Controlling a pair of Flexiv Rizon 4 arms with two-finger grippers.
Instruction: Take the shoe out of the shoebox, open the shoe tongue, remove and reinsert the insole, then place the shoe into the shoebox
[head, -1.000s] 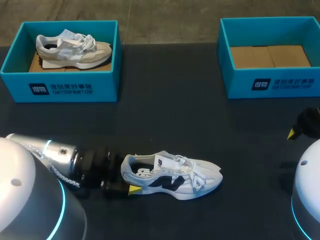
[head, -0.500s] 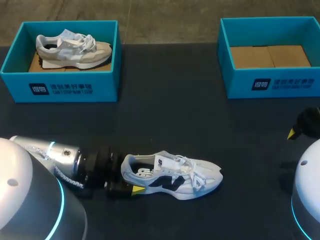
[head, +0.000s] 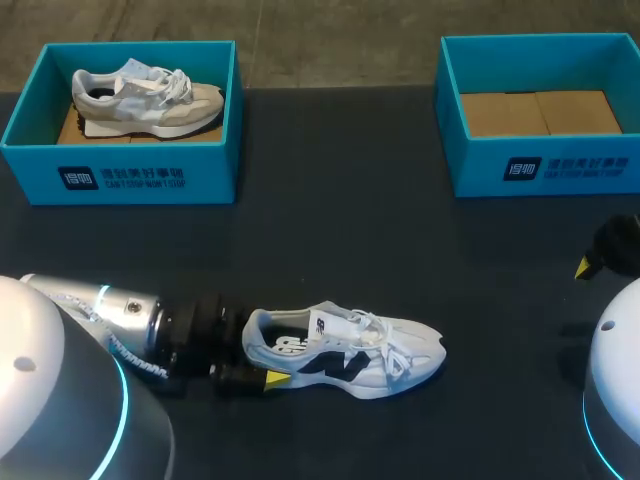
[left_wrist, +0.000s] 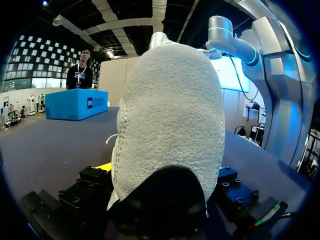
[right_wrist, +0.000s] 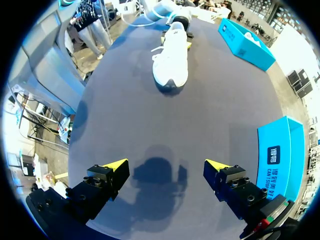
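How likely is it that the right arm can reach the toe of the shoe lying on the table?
Probably yes. The right end effector hangs open over bare table, nothing lies between it and the toe of the shoe, and the left end effector is at the heel.

Dark table (head: 340, 220) carries left shoebox (head: 120, 175), right shoebox (head: 540, 165), white shoe (head: 345, 355).

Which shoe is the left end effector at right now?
The white shoe with black side markings, out on the table; the left end effector is at its heel. The grey-beige shoe sits in the left shoebox.
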